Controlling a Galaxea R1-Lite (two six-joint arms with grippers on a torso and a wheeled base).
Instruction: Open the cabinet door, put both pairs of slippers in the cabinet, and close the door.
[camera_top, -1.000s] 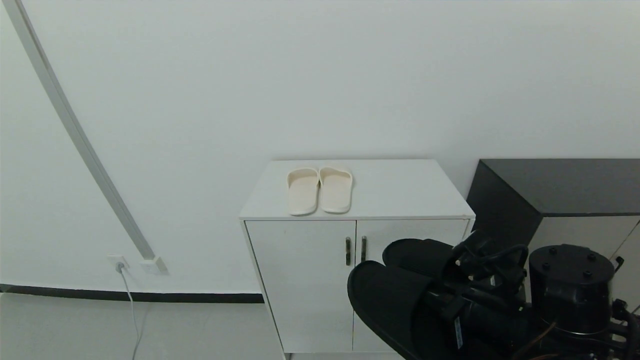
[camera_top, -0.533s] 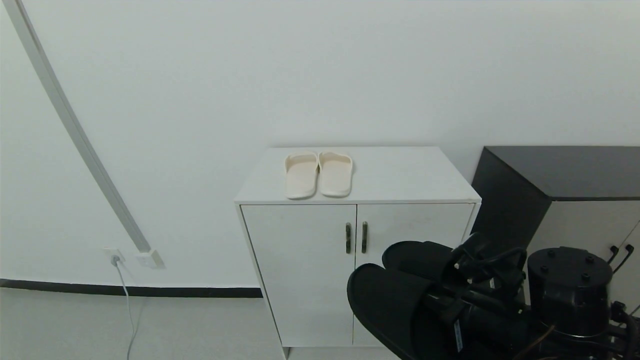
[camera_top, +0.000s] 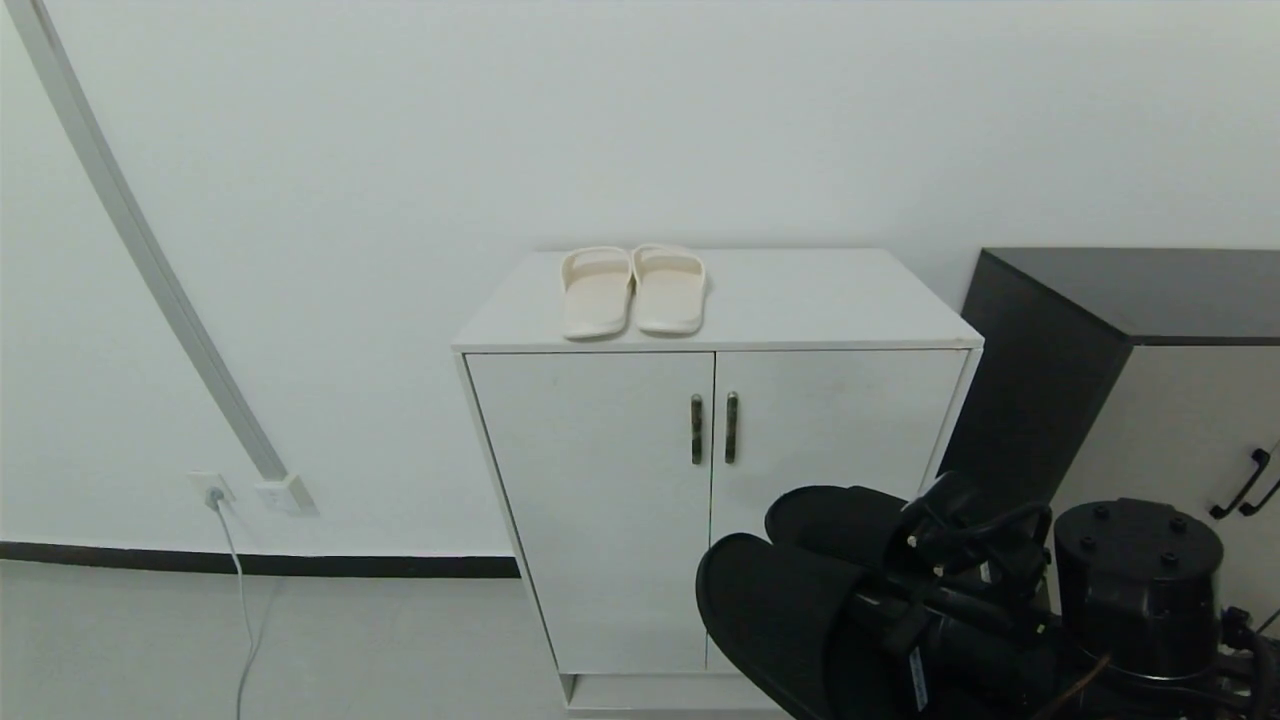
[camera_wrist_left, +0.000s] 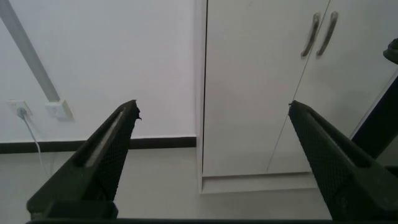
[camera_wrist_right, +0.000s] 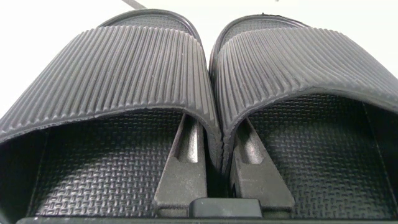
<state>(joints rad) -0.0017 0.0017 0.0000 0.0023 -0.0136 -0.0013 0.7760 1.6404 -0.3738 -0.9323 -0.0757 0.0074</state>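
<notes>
On top of the closed white cabinet (camera_top: 590, 500), the cream slippers (camera_top: 633, 292) lie side by side near its front edge. Lower down, in front of the cabinet's right half, the right hand (camera_wrist_right: 216, 124) pinches the black slippers (camera_top: 790, 590) together, one finger inside each. The left hand (camera_wrist_left: 212, 107) hangs wide open and empty, facing the cabinet's lower left part.

Cream foam slippers (camera_top: 633, 290) are set atop the white two-door cabinet (camera_top: 590, 500). Black ribbed slippers (camera_top: 790, 600) are held before its right door.

White wall (camera_top: 700, 120), grey floor (camera_top: 120, 650), black sideboard (camera_top: 1130, 290).
</notes>
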